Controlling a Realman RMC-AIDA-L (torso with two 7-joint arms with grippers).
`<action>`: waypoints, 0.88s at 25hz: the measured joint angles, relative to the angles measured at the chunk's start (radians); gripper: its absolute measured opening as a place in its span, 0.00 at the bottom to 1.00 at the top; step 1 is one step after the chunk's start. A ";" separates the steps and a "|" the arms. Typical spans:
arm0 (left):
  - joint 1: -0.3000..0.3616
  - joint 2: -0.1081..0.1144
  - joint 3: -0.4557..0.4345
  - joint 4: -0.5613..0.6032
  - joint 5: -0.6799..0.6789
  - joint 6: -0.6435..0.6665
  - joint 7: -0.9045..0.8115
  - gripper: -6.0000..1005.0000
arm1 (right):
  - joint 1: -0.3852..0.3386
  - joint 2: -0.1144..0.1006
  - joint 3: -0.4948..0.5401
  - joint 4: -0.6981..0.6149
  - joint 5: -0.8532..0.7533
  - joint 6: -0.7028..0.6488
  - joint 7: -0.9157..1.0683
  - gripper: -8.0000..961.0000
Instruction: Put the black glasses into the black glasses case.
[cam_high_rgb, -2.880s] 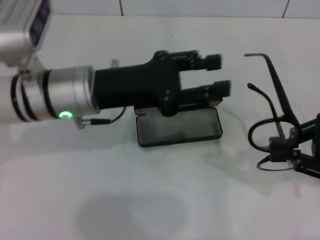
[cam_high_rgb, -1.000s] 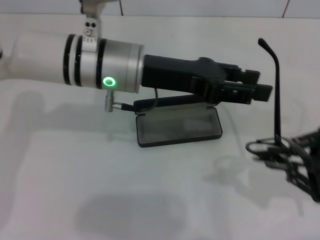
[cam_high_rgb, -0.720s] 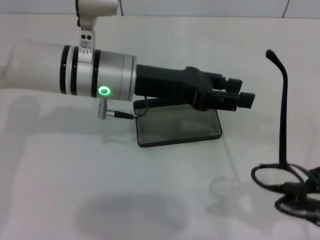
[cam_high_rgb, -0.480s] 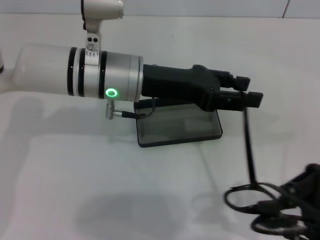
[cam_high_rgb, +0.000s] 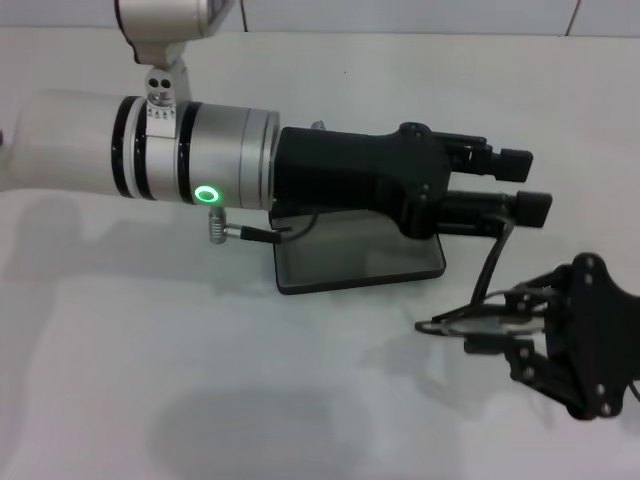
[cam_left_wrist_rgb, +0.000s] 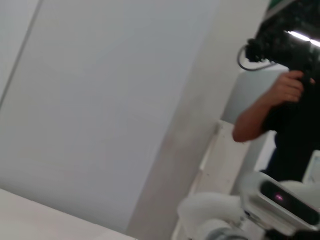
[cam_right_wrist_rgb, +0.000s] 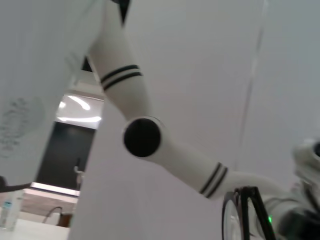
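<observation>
Lying crosswise in the clamped right tool (cam_high_rgb: 500, 330), black glasses (cam_high_rgb: 478, 318), one temple toward the parted left tool (cam_high_rgb: 525, 185).

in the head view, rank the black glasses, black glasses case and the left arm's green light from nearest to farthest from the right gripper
1. Thin-framed black glasses, held in the right gripper.
2. Flat open black glasses case, toward the robot's left.
3. Green ring light, farthest left on the silver wrist.

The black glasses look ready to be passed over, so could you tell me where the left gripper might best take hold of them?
Probably the raised temple arm: the right gripper holds the black glasses by the lens front, leaving that thin arm free, rising toward the left gripper. Close on it from the case side, above the open black glasses case.
</observation>
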 joint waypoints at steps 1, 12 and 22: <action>0.000 0.000 0.003 0.002 0.003 0.006 0.004 0.56 | 0.000 -0.001 0.002 -0.002 0.004 0.009 0.015 0.15; -0.013 0.004 0.061 0.007 0.016 0.010 0.010 0.56 | -0.001 -0.005 0.004 -0.009 0.005 0.038 0.034 0.17; 0.018 0.024 -0.036 0.019 0.016 -0.009 0.034 0.56 | -0.037 -0.010 -0.004 -0.081 -0.031 0.096 0.030 0.18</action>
